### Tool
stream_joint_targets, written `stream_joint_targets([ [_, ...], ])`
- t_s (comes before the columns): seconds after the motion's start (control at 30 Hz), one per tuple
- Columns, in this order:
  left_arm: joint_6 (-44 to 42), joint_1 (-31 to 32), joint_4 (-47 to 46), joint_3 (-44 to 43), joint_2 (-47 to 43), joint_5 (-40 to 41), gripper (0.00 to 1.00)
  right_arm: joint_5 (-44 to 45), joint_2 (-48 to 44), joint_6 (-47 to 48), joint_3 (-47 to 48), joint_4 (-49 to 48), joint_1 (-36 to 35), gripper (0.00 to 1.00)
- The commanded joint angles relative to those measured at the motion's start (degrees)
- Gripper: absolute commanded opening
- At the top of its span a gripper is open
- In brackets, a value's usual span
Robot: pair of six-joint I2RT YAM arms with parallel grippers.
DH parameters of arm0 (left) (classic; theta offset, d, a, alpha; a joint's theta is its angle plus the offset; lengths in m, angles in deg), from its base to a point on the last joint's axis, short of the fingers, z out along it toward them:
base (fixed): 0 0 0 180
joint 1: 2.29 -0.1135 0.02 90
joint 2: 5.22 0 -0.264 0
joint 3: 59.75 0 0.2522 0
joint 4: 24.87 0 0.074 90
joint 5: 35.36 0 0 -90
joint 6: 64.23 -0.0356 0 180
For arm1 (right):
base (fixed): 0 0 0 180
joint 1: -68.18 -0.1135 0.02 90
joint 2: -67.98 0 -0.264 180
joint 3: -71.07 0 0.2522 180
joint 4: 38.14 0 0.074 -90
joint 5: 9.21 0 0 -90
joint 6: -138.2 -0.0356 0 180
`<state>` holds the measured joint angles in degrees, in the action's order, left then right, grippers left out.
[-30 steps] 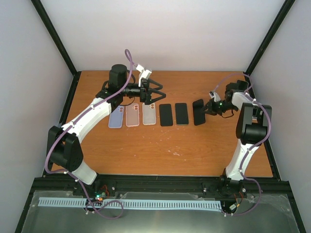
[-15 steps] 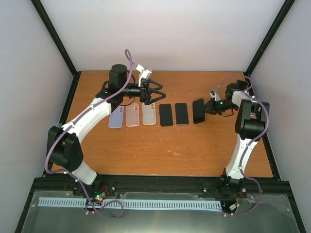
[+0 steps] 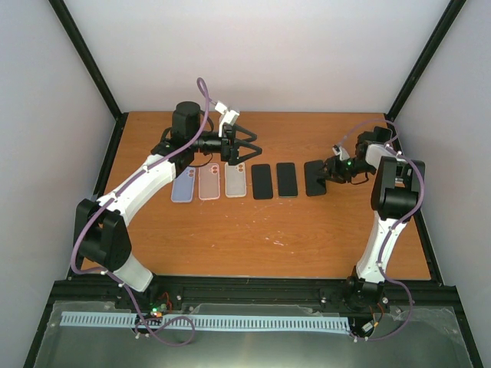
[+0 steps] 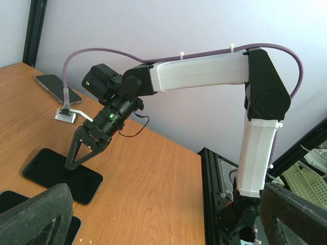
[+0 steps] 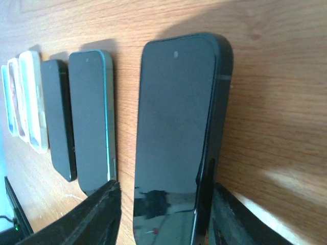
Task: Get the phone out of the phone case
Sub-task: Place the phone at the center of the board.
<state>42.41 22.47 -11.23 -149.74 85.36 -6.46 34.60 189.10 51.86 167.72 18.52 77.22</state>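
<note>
The black shiny phone [image 5: 173, 132] lies flat on the orange-brown wooden table [image 3: 253, 230], with its dark glass side up. It has round corners and a tiny dot near its far end. Light shines off the glass at the near end. Its right side looks thick and dark, but it is too hard to tell if a case is on it. It is the last thing on the right of a row of six, out near the right side of the table.

The right gripper [image 3: 324, 172] is down at the near end of this phone. Its two fingers [image 5: 99, 217] are spread apart, one on each side of the phone. There is a gap between the left finger and the phone. The right finger is very close to the phone's edge, and it is not clear if they touch.

Just beside the phone on its left lies a dark phone with a green edge [image 5: 92, 122]. The left finger stands by that phone's near corner. Next comes a flat black phone [image 3: 262, 181]. Then come a whitish see-through case [image 3: 235, 181], a pinkish see-through case [image 3: 209, 184] and a pale blue see-through case [image 3: 182, 186].

The left gripper [image 3: 252, 151] hangs over the far ends of the whitish case and the flat black phone. Its fingers are spread wide and hold nothing.
</note>
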Motion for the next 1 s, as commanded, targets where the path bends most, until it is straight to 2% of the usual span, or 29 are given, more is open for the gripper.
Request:
stream_joint_targets([
  [0.0, 0.7, -0.3, -1.6, -0.5, 0.3, -0.7, 1.0, 2.8, -2.9, 1.1, -0.1, 0.0, 0.4, 0.51],
  [0.13, 1.0, -0.3, -1.7, -0.8, 0.7, -0.5, 1.0, 4.6, -4.6, 1.6, -0.8, 0.0, 0.3, 0.66],
  [0.4, 0.8, -0.3, -1.5, -1.0, 0.5, 0.3, 1.0, 8.1, -8.2, 2.1, -1.4, 0.6, 0.2, 0.86],
  [0.5, 0.4, -0.4, -1.0, -0.7, -0.1, 0.8, 1.0, 11.9, -11.4, 2.0, -1.6, -0.9, 0.3, 0.99],
  [0.73, 0.6, -0.9, -1.1, -0.3, -0.6, 1.0, 1.0, 24.2, -16.1, 0.4, -0.1, -5.0, 0.2, 1.0],
  [0.97, 0.8, -1.0, -1.2, -0.4, -0.5, 0.9, 1.0, 39.6, -13.1, 0.4, 6.1, -5.1, 0.3, 1.0],
])
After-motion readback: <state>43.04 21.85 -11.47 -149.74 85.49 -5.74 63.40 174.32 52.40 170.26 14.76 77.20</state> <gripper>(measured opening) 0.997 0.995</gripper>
